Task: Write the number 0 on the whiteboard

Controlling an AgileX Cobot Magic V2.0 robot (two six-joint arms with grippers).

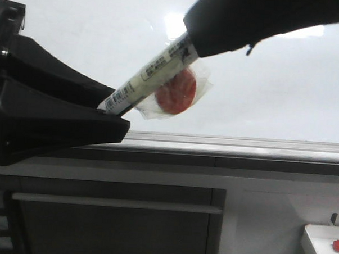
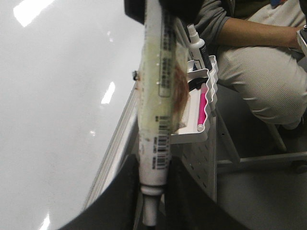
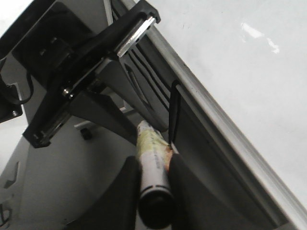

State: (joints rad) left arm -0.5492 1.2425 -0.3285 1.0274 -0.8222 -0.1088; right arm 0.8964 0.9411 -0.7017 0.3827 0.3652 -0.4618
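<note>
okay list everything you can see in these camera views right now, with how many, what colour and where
whiteboard: one, glossy white, nothing written on the part in view, filling the background
ledge: one, grey metal, along the whiteboard's lower edge
marker: one, pale body with a barcode label, slanted in front of the board, held at both ends
red disc: one, red, in clear wrap taped to the marker's side
white tray: one, white, holding a pink item, on a perforated panel beside the board
spray bottle: one, white, standing above that tray
seated person: one, light trousers, beside the board
red end of the pink item: one, in the white tray, lower right of the front view
left claw: black, closed on the marker's lower end
right claw: black, closed on its upper end
</note>
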